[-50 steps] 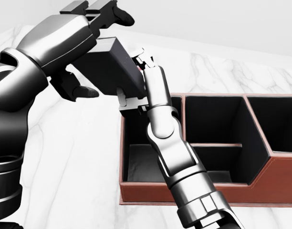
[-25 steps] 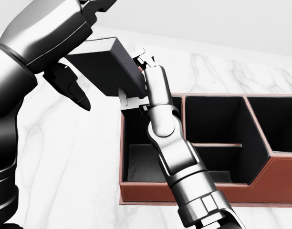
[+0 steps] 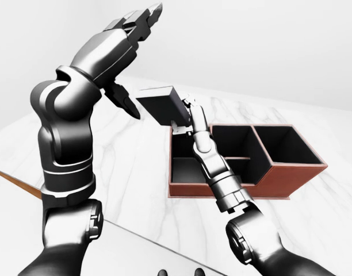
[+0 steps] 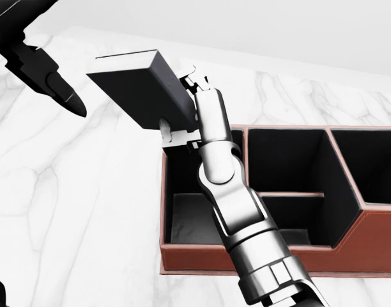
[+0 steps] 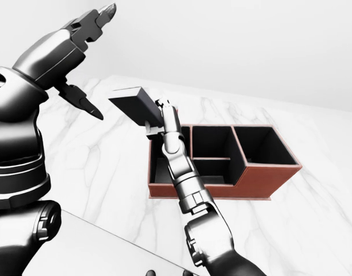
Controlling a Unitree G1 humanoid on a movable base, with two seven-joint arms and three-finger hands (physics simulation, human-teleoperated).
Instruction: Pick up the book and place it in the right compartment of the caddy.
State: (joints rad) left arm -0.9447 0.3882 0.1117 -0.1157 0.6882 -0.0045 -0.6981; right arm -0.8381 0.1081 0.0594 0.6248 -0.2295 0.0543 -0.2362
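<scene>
Over the white marble table [image 4: 87,211], the robot's right hand [image 4: 183,109] is holding a dark grey book [image 4: 141,89] up in the air. Its fingers [image 4: 194,81] are pinching the book's right end from above and below. The book is sticking out to the left of the hand and tilting, with its left end a bit higher in the head view. It is touching only the hand, and it is hanging above the top left corner of the caddy [image 4: 259,259].

The caddy is a brown box with black insides, sitting flat on the table. In the head view its left compartment is lying partly behind the right arm. A middle part is split in two by a low wall. The right compartment [image 3: 288,146] is deeper, with taller walls, and it is well apart from the book.

The left hand [image 3: 136,20] is reaching up high on the left side of the left-eye view. Its fingers are spread open and pointing up, and they are holding nothing. One dark finger [image 4: 58,86] is pointing down toward the book but is not touching it. There is a clear gap between that hand and the book.
</scene>
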